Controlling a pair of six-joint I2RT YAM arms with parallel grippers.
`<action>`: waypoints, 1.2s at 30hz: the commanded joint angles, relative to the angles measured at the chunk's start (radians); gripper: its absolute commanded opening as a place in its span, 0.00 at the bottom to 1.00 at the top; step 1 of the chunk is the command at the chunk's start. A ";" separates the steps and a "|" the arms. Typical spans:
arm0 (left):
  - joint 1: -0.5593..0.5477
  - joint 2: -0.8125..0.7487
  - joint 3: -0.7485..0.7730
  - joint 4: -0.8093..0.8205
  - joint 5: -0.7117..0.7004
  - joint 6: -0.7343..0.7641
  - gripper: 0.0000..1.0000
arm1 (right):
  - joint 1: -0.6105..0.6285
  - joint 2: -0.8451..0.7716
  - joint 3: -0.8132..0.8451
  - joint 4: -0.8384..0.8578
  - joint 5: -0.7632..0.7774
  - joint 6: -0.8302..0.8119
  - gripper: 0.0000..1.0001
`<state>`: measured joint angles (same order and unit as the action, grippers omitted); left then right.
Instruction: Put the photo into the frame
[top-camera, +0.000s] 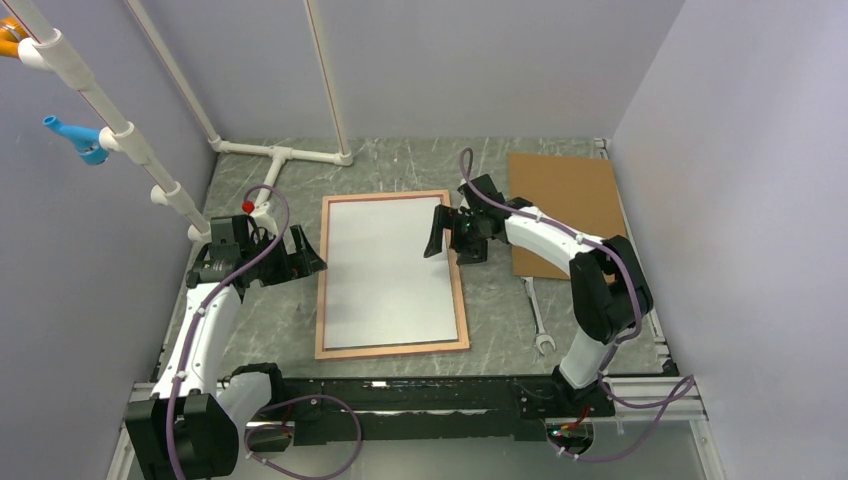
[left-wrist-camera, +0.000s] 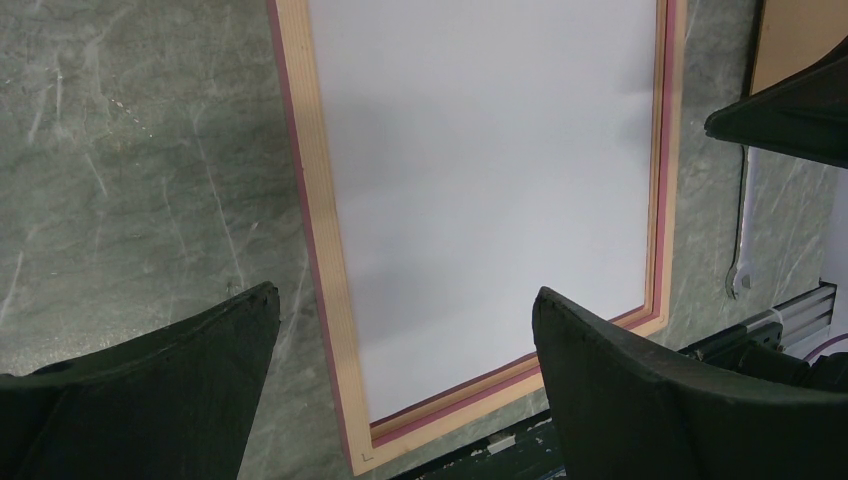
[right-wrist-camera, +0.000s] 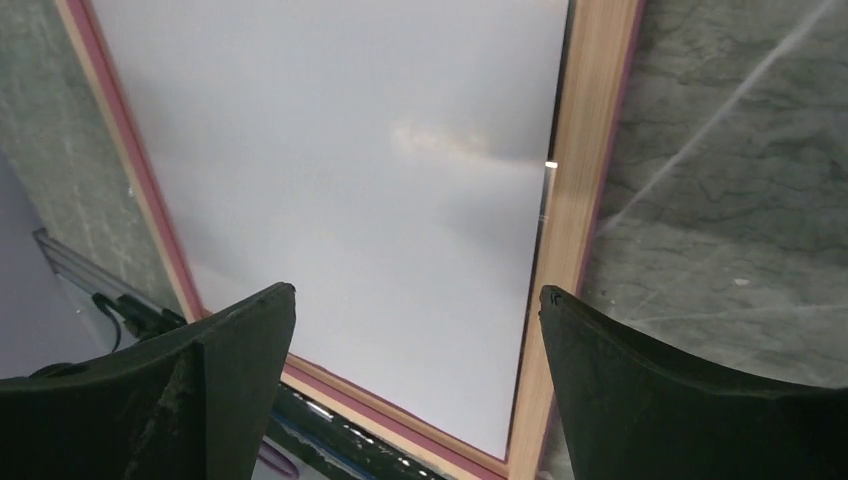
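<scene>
- My right claw (right-wrist-camera: 415, 300) hangs spread wide with nothing between its dark, curved fingers; it sits low over the right-hand rim of the frame (top-camera: 392, 349), near the far end.
- My left claw (left-wrist-camera: 405, 292) is spread just as wide and also empty, parked over the table (top-camera: 500, 310) just off the frame's left side.
- Directly under the right claw lies the photo (top-camera: 390, 270), white back up, inside the frame's border. No picture side shows, so I take it as face down.
- My read on progress: the main step looks done. The sheet sits square within the rim on all four sides, and neither claw touches it.
- What I can't confirm is whether it is seated flat. The right wrist view shows a thin dark line along the sheet's right edge, which could be a shadow or a slight lift. A light press there may be all that is left.
- The backing board (top-camera: 565, 200) lies apart on the table to the right, beyond the right arm, not on the frame.
- Materials: the photo is smooth, matt paper with a soft sheen. The frame is narrow pale wood with a pinkish outer and inner lip, thin and rectangular. The board is plain brown and looks like card.
- The table is grey-green with a marbled, veined look. A metal wrench (top-camera: 537, 320) lies right of the frame.
</scene>
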<state>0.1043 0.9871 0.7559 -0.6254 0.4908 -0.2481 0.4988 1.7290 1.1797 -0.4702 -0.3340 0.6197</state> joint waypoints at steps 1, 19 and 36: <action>0.004 -0.008 -0.009 0.026 0.001 0.021 0.99 | 0.006 -0.053 0.046 -0.088 0.121 -0.056 0.95; -0.127 0.021 0.011 0.023 -0.134 -0.023 0.99 | -0.317 -0.338 -0.332 0.043 -0.028 -0.014 1.00; -0.695 0.591 0.585 0.094 -0.282 -0.163 0.98 | -0.804 -0.555 -0.485 -0.030 -0.197 -0.109 0.99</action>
<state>-0.5022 1.4612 1.1904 -0.5724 0.2279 -0.3840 -0.2405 1.2106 0.7055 -0.4755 -0.4808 0.5606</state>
